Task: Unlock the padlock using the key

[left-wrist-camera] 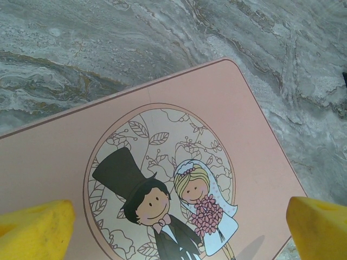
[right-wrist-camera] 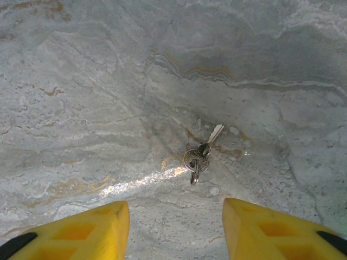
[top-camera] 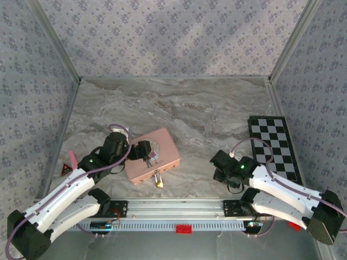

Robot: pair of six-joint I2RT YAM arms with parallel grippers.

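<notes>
R gripper [right-wrist-camera: 174,219] nearer — key [right-wrist-camera: 201,153] at its 12 o'clock, blade toward 1 — jaws part-open, empty; L gripper [left-wrist-camera: 179,238] wide, empty.

Padlock [top-camera: 158,182] at near edge of box [top-camera: 165,153], key [right-wrist-camera: 201,153] on table [top-camera: 206,108]

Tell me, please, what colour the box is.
The box is pale pink; clearest in the left wrist view.

Bright, even light; soft shadows; pics sharp.
</notes>
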